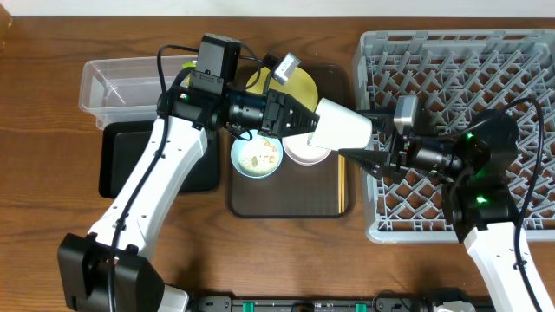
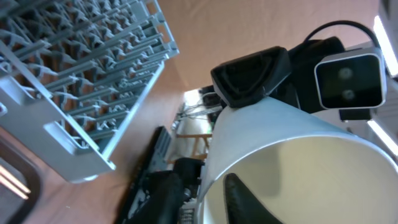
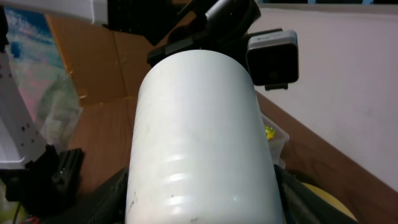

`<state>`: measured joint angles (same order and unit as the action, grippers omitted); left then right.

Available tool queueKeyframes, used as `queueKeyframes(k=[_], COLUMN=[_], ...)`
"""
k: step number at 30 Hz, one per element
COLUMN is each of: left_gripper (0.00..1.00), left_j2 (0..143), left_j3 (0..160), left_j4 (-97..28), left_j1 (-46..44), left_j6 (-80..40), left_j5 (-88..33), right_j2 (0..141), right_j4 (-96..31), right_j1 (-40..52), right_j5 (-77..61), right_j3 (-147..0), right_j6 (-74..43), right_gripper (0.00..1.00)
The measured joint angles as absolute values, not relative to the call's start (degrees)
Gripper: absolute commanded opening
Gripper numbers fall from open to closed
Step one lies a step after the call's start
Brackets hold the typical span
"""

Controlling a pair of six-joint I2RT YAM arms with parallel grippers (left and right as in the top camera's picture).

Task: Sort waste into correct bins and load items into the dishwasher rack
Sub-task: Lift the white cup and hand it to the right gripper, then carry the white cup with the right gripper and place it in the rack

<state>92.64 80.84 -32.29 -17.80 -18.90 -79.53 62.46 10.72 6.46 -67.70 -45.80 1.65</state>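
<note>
Lying on its side in the air over the right edge of the brown serving tray (image 1: 286, 198), the white cup (image 1: 340, 126) is spanned by both arms. Its base end is clamped between the fingers of the right gripper (image 1: 362, 137). Its rim is straddled by the left gripper (image 1: 302, 117), one finger inside, one outside; whether the wall is pinched cannot be told. Light blue bowl (image 1: 257, 157) and pinkish-white bowl (image 1: 305, 157) noted mid-tray. Dishwasher rack (image 1: 451, 61) set at the tabletop's far right corner.
</note>
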Motion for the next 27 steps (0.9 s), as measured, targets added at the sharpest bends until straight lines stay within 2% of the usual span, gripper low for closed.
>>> queueKeyframes(k=[3, 9, 14, 27], left_gripper=[0.41, 0.43, 0.45, 0.46], left_j2=[92.64, 92.64, 92.64, 92.62], left_j3=[80.84, 80.84, 80.84, 80.84], left_j4=[-32.49, -35.14, -41.5, -56.49], left_j1=[-17.8, -17.82, -17.85, -17.85], left_j6=[-19.07, -19.27, -19.16, -18.41], left_j5=[-77.3, -69.97, -58.87, -27.51], right_j2=[62.46, 62.52, 62.54, 62.74], right_j4=[9.17, 4.84, -2.66, -21.23], right_j1=[6.46, 6.46, 6.46, 6.46], right_j5=[-67.66, -66.87, -62.13, -36.91], right_j3=[-45.8, -45.8, -45.8, -49.08], right_j6=[1.48, 1.39, 0.16, -2.63], right_gripper=[0.4, 0.43, 0.41, 0.01])
